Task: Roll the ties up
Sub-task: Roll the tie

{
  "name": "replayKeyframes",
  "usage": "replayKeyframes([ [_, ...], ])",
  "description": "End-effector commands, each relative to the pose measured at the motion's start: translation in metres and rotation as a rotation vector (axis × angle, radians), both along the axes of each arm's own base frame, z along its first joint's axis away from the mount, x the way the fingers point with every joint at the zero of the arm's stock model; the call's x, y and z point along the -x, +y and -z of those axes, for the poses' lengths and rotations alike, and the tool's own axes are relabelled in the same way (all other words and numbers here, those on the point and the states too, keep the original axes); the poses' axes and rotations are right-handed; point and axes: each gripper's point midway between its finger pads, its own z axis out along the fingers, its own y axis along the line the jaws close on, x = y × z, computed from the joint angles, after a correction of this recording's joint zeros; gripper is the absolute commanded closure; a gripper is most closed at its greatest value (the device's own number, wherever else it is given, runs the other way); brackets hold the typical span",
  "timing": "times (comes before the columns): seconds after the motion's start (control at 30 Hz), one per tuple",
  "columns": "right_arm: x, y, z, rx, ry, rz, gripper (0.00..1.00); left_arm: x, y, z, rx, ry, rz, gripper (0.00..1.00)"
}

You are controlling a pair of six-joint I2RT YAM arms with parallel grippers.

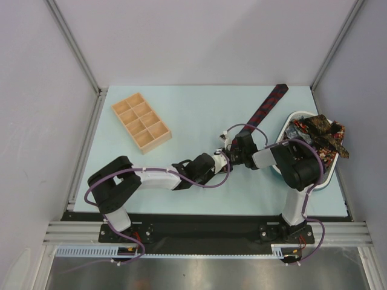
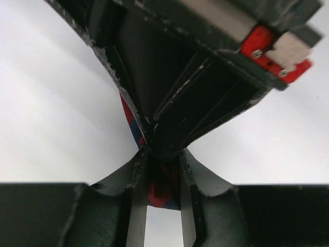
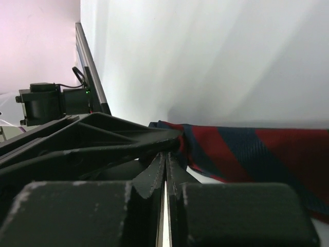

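Item 1. Striped tie: long, narrow woven necktie, dark navy with red diagonal stripes. It lies flat on the bench, slanting from the far right inward to the middle, where both arms meet over its near end. The right wrist view shows soft folded cloth with broad red and navy bands.

Item 2. Left gripper: black, matte, scuffed fingers, clamped on a fold of the red and navy cloth, which fills the narrow gap between them.

Item 3. Right gripper: black wedge-shaped fingers drawn together to a hairline slit. The tie's end touches the tips; whether any cloth is nipped between them cannot be told. It sits just beside the left gripper, tip to tip.

Item 4. Heap of ties: crumpled patterned fabric in dark red, brown and gold, piled in a white oval basket at the right edge of the bench, one end spilling over the rim.

Item 5. Wooden tray: pale wood, rectangular, divided into square compartments, set askew at the far left, well apart from the arms.

Item 6. Bench: smooth, pale blue, matte sheet.
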Motion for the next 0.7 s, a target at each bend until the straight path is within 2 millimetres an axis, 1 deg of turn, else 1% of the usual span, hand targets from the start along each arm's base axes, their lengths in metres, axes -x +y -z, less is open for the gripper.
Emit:
replayKeyframes([
  [0.0, 0.000, 0.007, 0.003, 0.001, 0.009, -0.036, 0.95, 0.022, 0.010, 0.027, -0.078, 0.102, 0.031, 0.69],
  [0.1, -0.005, 0.006, 0.012, 0.043, 0.016, -0.028, 0.97, 0.023, 0.009, 0.025, -0.069, 0.101, 0.035, 0.67],
  [0.23, -0.010, 0.005, 0.018, 0.070, 0.012, -0.021, 0.98, 0.024, 0.008, 0.021, -0.054, 0.098, 0.038, 0.63],
  [0.33, -0.010, 0.005, 0.019, 0.074, 0.010, -0.023, 0.98, 0.022, 0.006, 0.017, -0.038, 0.091, 0.032, 0.54],
  [0.37, -0.011, 0.005, 0.018, 0.074, 0.008, -0.022, 0.98, 0.021, 0.005, 0.014, -0.028, 0.084, 0.030, 0.45],
  [0.43, -0.010, 0.005, 0.019, 0.077, 0.007, -0.024, 0.98, 0.020, 0.007, 0.010, -0.017, 0.077, 0.024, 0.36],
  [0.47, -0.011, 0.005, 0.019, 0.077, 0.006, -0.023, 0.98, 0.016, 0.002, 0.005, 0.013, 0.062, 0.021, 0.33],
  [0.57, -0.010, 0.005, 0.019, 0.076, 0.006, -0.027, 0.99, 0.009, 0.002, -0.001, 0.055, 0.072, 0.019, 0.31],
  [0.6, -0.010, 0.005, 0.019, 0.077, 0.005, -0.026, 0.99, 0.006, 0.002, -0.004, 0.080, 0.088, -0.005, 0.31],
  [0.67, -0.010, 0.006, 0.018, 0.073, 0.003, -0.029, 0.99, 0.004, 0.002, -0.004, 0.088, 0.099, -0.008, 0.31],
])
